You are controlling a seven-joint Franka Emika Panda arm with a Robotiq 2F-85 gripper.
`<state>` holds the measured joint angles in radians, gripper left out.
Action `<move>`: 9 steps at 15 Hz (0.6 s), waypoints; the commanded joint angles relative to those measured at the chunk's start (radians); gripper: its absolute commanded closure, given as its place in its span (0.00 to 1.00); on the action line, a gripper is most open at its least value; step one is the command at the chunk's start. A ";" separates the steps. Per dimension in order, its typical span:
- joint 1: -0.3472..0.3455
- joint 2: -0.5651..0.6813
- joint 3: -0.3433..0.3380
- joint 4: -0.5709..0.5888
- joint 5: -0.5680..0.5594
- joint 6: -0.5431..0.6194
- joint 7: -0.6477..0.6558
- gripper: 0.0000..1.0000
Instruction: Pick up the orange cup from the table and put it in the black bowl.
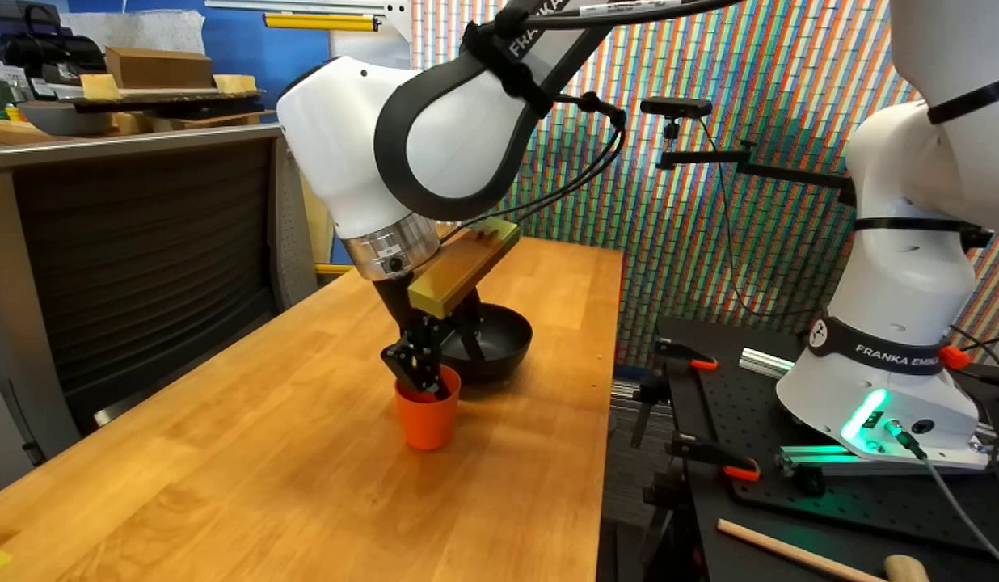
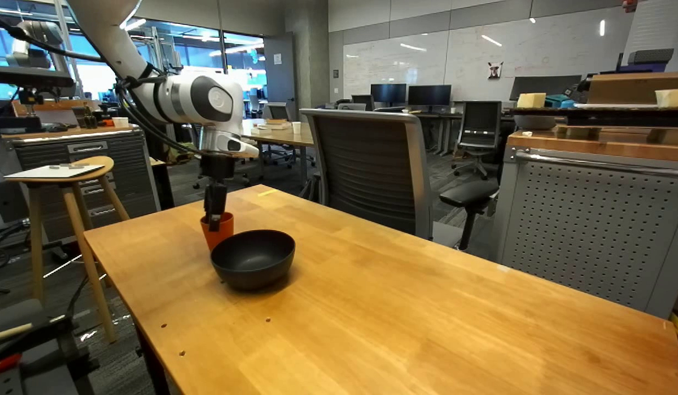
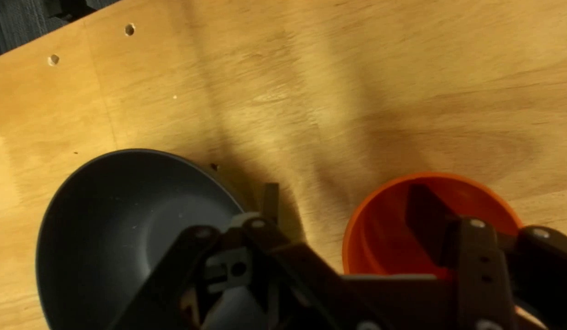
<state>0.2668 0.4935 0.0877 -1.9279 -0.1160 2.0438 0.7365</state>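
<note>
One gripper (image 3: pixel 346 204), its two fingers (image 1: pixel 419 370) spread apart, extends one into one orange cup (image 1: pixel 429 422) beside one black bowl (image 2: pixel 254 263) on one table (image 1: pixel 305 453).

I read "FRANKA EMIKA" in white on the black band (image 1: pixel 879 356) around my arm's base (image 1: pixel 879 412), beside the table (image 1: pixel 305 485). Well above the table, my arm's raised link (image 1: pixel 560 52) gives me "FRA", with a cable (image 1: pixel 621 18) crossing what follows. Beyond the table, the whiteboard (image 2: pixel 465 60) bears marks too faint for me, and the sheet (image 2: pixel 277 58) on the door (image 2: pixel 282 90) is too small.
</note>
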 commanded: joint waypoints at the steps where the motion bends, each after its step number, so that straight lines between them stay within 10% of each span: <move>1: 0.030 0.034 -0.028 0.042 -0.016 0.001 0.030 0.58; 6: 0.025 0.047 -0.029 0.056 0.004 -0.006 0.018 0.99; 9: 0.023 0.021 -0.025 0.065 -0.001 -0.018 -0.008 0.98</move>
<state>0.2810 0.5220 0.0727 -1.8861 -0.1126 2.0467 0.7479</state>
